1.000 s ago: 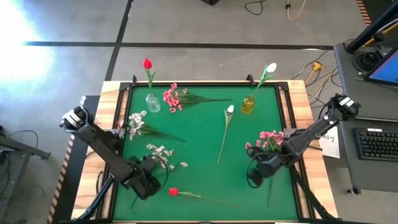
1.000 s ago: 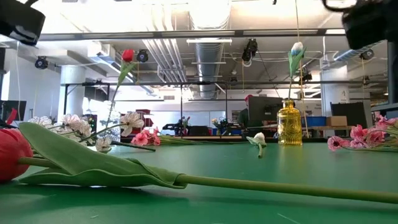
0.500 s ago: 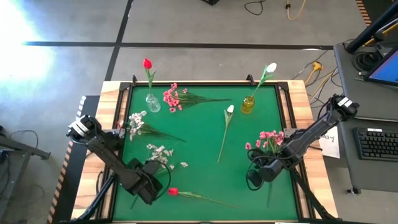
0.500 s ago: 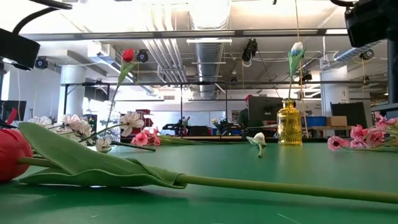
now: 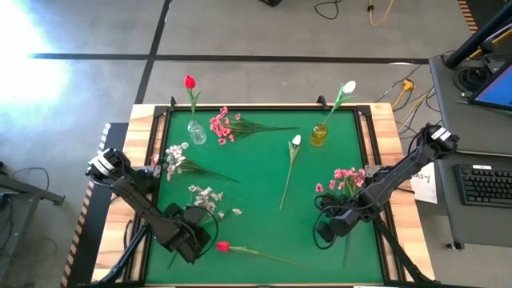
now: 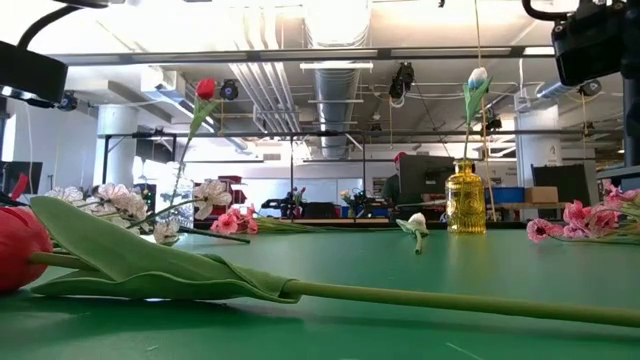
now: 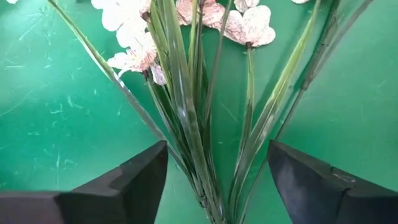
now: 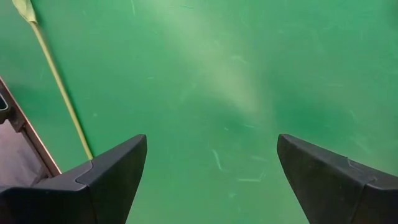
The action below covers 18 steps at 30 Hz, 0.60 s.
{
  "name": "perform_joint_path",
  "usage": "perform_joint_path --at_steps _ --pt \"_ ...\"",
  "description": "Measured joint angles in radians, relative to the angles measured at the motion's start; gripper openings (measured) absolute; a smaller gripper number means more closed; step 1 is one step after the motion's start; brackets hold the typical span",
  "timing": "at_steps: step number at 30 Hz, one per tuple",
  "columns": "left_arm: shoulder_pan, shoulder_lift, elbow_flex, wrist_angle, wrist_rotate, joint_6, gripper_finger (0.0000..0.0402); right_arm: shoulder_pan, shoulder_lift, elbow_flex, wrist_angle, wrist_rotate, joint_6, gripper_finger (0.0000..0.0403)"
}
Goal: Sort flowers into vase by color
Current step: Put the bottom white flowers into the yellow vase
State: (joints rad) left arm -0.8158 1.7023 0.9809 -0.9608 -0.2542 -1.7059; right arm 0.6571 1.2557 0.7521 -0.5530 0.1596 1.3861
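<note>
On the green table (image 5: 264, 184), a clear vase (image 5: 196, 133) at eleven o'clock holds a red flower (image 5: 190, 82), and a yellow vase (image 5: 318, 134) at one o'clock holds a white tulip (image 5: 349, 86). Pink sprays (image 5: 221, 125) lie beside the clear vase; another white tulip (image 5: 295, 141) lies near centre. The left gripper (image 5: 194, 228) sits at seven o'clock over white blossoms (image 5: 206, 194), with a red bud (image 5: 222, 246) just beside it. The right gripper (image 5: 327, 226) is at four o'clock, near pink blossoms (image 5: 346, 179).

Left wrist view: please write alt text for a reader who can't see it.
The left gripper has its two dark fingers apart on either side of the green stems of a white blossom spray lying on the green table. The stems and thin leaves run away from the camera to pale petals.
</note>
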Motion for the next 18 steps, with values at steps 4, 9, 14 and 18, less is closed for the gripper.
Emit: perform_joint_path --at_steps 4,9,14,18 --pt "0.0 0.0 -0.015 0.011 0.001 -0.01 0.0228 0.0 0.018 0.0 0.023 -0.001 -0.01 0.0352" --pt "0.0 0.0 -0.045 0.056 0.002 -0.018 0.0218 0.0 0.024 0.0 0.02 -0.002 -0.011 0.0352" --pt "0.0 -0.002 -0.077 0.129 -0.003 -0.008 0.0204 0.0 0.024 0.0 0.021 -0.002 -0.018 0.0352" --pt "-0.002 -0.003 -0.082 0.15 -0.008 -0.005 0.0146 0.0 0.024 0.0 0.021 0.019 -0.034 0.0352"
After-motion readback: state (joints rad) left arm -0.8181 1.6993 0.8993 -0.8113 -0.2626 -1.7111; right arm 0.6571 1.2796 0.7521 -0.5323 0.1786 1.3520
